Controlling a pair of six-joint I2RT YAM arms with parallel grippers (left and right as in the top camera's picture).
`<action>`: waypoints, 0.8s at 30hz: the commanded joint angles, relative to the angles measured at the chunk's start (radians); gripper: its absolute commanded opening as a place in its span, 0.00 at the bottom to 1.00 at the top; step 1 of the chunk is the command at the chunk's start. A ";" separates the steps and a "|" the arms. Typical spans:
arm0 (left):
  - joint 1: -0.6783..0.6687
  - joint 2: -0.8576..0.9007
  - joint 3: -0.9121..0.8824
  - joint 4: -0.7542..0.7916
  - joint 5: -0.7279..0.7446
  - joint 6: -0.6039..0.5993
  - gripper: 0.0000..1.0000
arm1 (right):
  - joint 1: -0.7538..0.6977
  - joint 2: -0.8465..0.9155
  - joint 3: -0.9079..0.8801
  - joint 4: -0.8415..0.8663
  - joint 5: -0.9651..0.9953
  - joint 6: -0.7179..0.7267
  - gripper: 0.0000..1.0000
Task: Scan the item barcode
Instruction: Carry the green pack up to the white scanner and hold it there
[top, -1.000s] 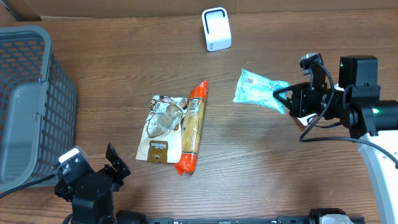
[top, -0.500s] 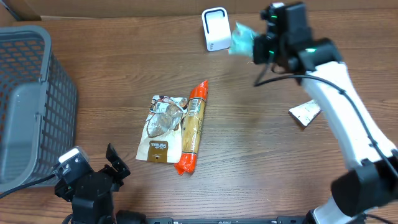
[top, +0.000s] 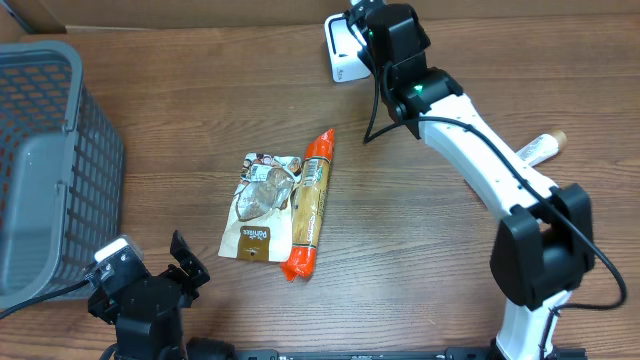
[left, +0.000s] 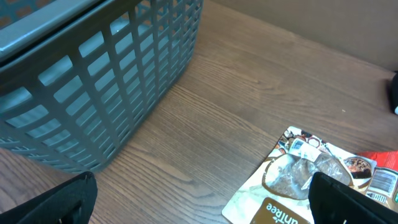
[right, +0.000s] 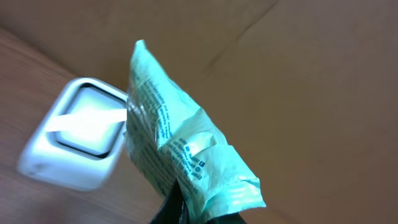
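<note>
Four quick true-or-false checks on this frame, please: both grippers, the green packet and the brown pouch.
1. The right gripper is shut on the green packet. True.
2. The green packet lies on the table. False: it is held up off the table, close to the white scanner.
3. The left gripper is open and holds nothing. True.
4. The brown pouch sits inside the grey basket. False: it lies on the table outside the basket, beside the orange-ended packet.
</note>
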 joint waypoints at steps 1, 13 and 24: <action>-0.004 -0.003 -0.002 0.002 -0.017 -0.014 1.00 | 0.007 0.062 0.028 0.098 0.122 -0.196 0.04; -0.004 -0.003 -0.002 0.002 -0.017 -0.014 1.00 | 0.061 0.224 0.028 0.415 0.164 -0.713 0.04; -0.004 -0.003 -0.002 0.002 -0.017 -0.014 1.00 | 0.066 0.268 0.028 0.471 0.145 -0.804 0.04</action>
